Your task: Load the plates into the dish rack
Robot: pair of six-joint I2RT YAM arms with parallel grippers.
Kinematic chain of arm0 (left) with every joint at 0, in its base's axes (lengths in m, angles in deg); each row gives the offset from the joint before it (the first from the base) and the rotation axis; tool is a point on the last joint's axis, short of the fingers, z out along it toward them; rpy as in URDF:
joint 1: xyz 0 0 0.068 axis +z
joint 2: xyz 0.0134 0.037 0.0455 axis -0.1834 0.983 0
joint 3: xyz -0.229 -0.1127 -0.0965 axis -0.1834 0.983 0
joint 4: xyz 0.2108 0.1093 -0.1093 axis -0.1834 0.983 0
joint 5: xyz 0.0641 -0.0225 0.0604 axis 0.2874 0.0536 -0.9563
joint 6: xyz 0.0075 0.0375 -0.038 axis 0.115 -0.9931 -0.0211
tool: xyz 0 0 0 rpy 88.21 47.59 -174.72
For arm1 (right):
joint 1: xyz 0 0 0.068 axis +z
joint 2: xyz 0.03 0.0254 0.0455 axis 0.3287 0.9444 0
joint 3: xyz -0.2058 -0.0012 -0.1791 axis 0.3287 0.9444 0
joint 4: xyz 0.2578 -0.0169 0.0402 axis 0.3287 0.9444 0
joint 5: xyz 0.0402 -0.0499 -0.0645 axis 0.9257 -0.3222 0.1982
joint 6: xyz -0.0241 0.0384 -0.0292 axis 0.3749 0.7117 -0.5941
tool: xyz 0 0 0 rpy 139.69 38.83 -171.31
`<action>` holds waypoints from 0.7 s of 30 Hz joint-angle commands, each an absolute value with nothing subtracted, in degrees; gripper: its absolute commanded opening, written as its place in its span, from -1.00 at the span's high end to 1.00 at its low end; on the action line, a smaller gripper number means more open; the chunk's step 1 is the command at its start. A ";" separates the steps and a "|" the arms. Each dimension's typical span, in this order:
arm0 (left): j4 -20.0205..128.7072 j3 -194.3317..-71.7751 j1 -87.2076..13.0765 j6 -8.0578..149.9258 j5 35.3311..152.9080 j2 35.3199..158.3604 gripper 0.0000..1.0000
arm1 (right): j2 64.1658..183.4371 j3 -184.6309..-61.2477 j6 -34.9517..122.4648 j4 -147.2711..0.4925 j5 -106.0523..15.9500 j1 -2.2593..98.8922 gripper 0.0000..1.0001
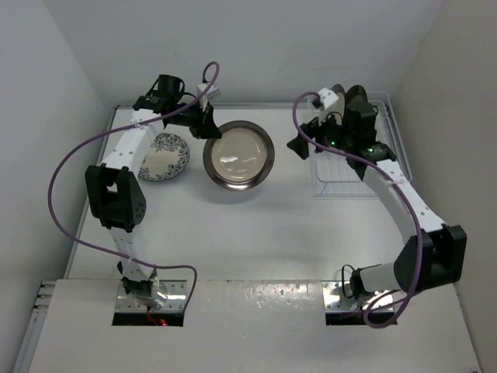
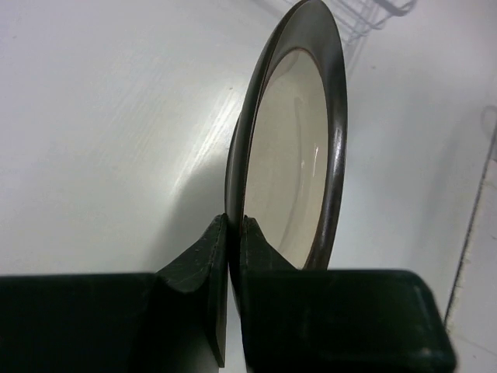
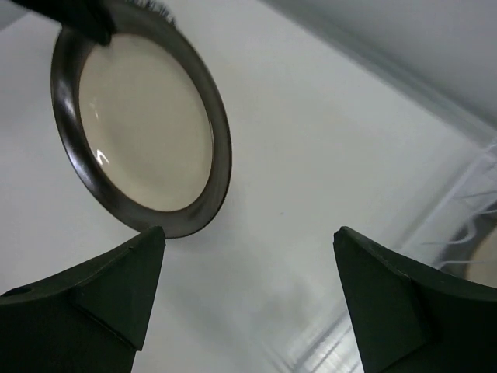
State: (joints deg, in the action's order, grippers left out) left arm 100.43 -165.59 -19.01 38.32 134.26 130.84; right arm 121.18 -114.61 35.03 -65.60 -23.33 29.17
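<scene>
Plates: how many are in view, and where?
4 for sure: dark-rimmed plate gripped at its rim by the left gripper, blue floral plate on the table, two upright plates in the dish rack; the right arm may hide more.

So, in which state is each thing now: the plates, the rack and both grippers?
Dark-rimmed plate: pinched at the rim, not racked.
Left gripper: shut on that plate.
Floral plate: lying flat, untouched.
Dish rack: holds upright plates at its far end.
Right gripper: open, empty.
</scene>
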 commanded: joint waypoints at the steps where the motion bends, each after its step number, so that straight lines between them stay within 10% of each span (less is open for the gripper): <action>1: 106.18 -168.54 -19.88 35.19 145.27 128.05 1.00 | 124.88 -112.52 35.79 -70.99 -19.47 30.61 -0.78; 15: 108.83 -172.07 -21.72 33.60 151.34 127.52 1.00 | 139.13 -114.81 54.22 -84.43 -7.26 36.32 -0.60; 21: 108.83 -172.07 -22.26 33.60 150.63 128.05 1.00 | 142.56 -115.06 59.71 -90.51 -4.27 38.43 -0.08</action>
State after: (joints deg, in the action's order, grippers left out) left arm 110.31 -168.50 -21.55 32.81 142.11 130.34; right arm 141.59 -114.29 56.10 -84.73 -7.37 37.39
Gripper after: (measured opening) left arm 0.107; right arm 0.564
